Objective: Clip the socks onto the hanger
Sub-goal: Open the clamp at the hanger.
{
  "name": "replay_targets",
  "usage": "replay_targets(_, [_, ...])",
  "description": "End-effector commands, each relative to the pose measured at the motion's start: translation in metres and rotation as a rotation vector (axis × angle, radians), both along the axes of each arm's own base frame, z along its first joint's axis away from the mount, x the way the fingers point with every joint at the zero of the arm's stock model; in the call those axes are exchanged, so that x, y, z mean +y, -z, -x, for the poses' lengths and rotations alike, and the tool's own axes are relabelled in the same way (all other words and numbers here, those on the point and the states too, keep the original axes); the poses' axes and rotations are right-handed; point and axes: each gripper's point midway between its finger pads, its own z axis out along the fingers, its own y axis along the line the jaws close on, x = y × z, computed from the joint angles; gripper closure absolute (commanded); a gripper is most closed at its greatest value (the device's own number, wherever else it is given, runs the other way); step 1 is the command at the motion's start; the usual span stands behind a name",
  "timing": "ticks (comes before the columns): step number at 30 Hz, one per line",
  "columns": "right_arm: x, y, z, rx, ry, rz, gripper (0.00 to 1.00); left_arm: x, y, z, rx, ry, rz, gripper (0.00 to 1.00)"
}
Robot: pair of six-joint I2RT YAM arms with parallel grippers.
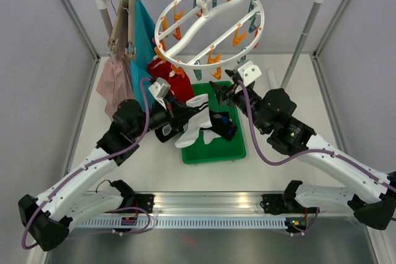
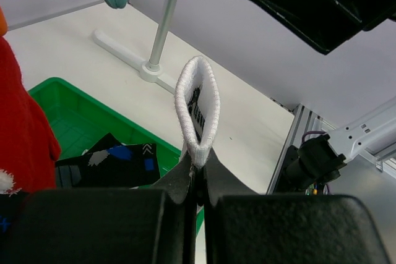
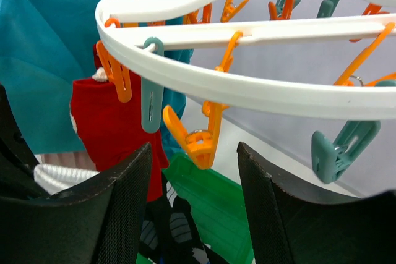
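The round white hanger (image 1: pixel 210 26) with orange and teal clips hangs from the rail. A red sock (image 1: pixel 168 77) hangs clipped at its left rim; it also shows in the right wrist view (image 3: pixel 117 122). My left gripper (image 1: pixel 185 119) is shut on a white sock (image 1: pixel 197 125) above the tray; in the left wrist view the gripper (image 2: pixel 199 159) pinches the sock's cuff (image 2: pixel 197 100), which stands up in a loop. My right gripper (image 1: pixel 224 88) is open just under the ring (image 3: pixel 247 88). An orange clip (image 3: pixel 201 137) hangs between its fingers (image 3: pixel 127 196), untouched. Dark socks (image 2: pixel 111 162) lie in the tray.
A green tray (image 1: pixel 213 149) sits mid-table between the arms. A teal cloth (image 1: pixel 143 35) and a pink garment (image 1: pixel 114 85) hang at the rail's left end. The rail's right post (image 1: pixel 303 35) and its foot (image 2: pixel 133 60) stand behind the tray.
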Motion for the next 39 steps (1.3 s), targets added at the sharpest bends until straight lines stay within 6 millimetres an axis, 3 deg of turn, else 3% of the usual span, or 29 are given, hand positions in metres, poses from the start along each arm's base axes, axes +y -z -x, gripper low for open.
replay_targets(1, [-0.002, -0.034, -0.002, -0.074, 0.020, -0.050, 0.36, 0.005, -0.011, -0.001, -0.059, -0.022, 0.004, 0.98])
replay_targets(15, [0.007, -0.045, -0.008, -0.096, 0.017, -0.070, 0.37, 0.004, -0.009, -0.001, -0.050, -0.018, 0.008, 0.98])
replay_targets(18, [0.008, -0.046, -0.009, -0.091, 0.015, -0.077, 0.47, 0.003, -0.011, -0.001, -0.058, -0.015, 0.018, 0.98])
replay_targets(25, [0.012, -0.041, -0.011, -0.033, 0.016, -0.096, 0.82, 0.001, -0.026, -0.007, -0.192, -0.066, 0.021, 0.98])
replay_targets(28, [0.013, -0.038, -0.012, -0.002, 0.020, -0.101, 0.91, -0.004, -0.027, -0.010, -0.240, -0.096, -0.003, 0.98])
replay_targets(32, [0.015, -0.033, -0.011, 0.044, 0.015, -0.121, 1.00, -0.012, -0.022, -0.020, -0.289, -0.186, -0.047, 0.98])
replay_targets(39, [0.011, -0.033, -0.012, 0.086, 0.036, -0.143, 1.00, -0.016, -0.021, -0.038, -0.330, -0.333, -0.059, 0.98])
